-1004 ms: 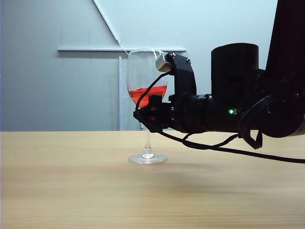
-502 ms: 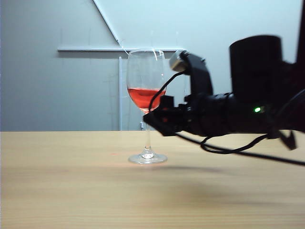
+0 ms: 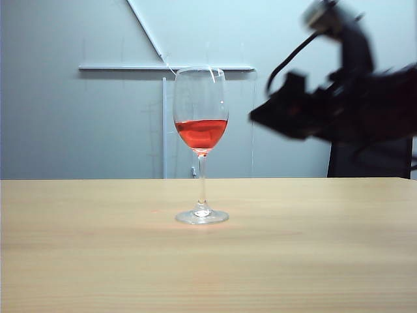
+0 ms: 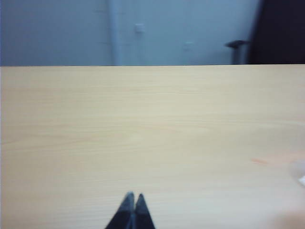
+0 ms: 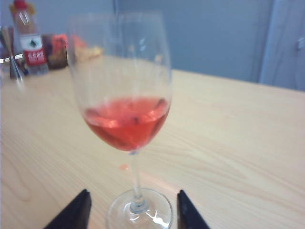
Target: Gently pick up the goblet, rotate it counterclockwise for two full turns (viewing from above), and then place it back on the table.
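Note:
The goblet [image 3: 201, 124], a tall clear glass holding red liquid, stands upright on its round foot on the pale wood table [image 3: 98, 261]. My right gripper [image 3: 257, 116] is a dark blur in the air to the right of the bowl, apart from the glass. In the right wrist view the goblet [image 5: 126, 119] fills the middle, and the right gripper [image 5: 133, 192] is open, its two dark fingertips [image 5: 81, 202] wide apart with the foot seen between them, untouched. My left gripper [image 4: 134, 195] is shut over bare table [image 4: 143, 119], holding nothing.
A bottle with a red cap [image 5: 29, 40] and other small items stand at the table's far corner in the right wrist view. A white rail [image 3: 163, 67] runs along the grey wall behind the table. Something dark [image 3: 368, 160] stands behind the table at the right.
The right gripper, which was around the stem under the bowl, has drawn back to the right and risen. The goblet stays standing on the table in the same spot.

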Robot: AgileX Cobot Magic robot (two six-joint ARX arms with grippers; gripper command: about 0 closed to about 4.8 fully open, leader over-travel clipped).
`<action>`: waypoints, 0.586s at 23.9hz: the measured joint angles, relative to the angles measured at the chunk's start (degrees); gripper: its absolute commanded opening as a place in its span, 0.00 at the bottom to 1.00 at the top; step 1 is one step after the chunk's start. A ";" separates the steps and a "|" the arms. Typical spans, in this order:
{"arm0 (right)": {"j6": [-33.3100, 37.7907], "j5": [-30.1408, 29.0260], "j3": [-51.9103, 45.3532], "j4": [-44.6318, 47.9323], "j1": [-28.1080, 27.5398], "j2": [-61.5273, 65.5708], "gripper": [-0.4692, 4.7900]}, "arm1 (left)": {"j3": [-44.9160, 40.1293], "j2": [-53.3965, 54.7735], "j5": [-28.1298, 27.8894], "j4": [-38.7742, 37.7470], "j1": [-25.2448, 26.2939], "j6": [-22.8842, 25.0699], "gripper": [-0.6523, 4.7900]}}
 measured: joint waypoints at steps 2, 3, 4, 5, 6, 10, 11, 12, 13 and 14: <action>0.48 0.13 -3.87 -0.92 0.04 -8.31 0.08 | 0.00 0.00 -0.50 0.02 6.78 -0.02 0.11; 0.59 1.03 -5.07 -3.37 0.04 -13.35 0.08 | 0.02 0.00 -0.50 0.00 8.83 -0.02 0.11; 0.66 2.16 -5.68 -5.64 0.07 -16.96 0.08 | 0.02 0.00 -0.50 0.00 9.79 -0.02 0.11; 0.66 3.76 -5.55 -11.91 0.07 -23.30 0.08 | 0.00 0.00 -0.55 0.00 10.71 -0.02 0.11; 0.66 4.74 -5.35 -14.95 0.07 -26.08 0.08 | 0.00 0.00 -0.57 0.00 10.62 -0.02 0.11; 0.66 7.32 -5.16 -26.60 0.07 -35.85 0.08 | 0.00 -0.02 -0.33 0.02 10.49 0.00 0.11; 0.61 9.18 -5.16 -30.82 0.07 -40.46 0.08 | 0.00 -0.02 -0.33 0.00 10.51 -0.02 0.11; 0.37 11.47 -5.16 -33.70 0.07 -43.21 0.08 | 0.00 -0.02 -0.33 0.00 10.49 -0.02 0.11; 0.28 12.87 -5.16 -34.75 0.07 -44.33 0.08 | 0.00 0.00 -0.33 0.00 10.51 -0.02 0.11; 0.24 13.84 -5.16 -35.41 0.07 -45.00 0.08 | 0.00 0.00 -0.33 0.00 10.51 -0.02 0.11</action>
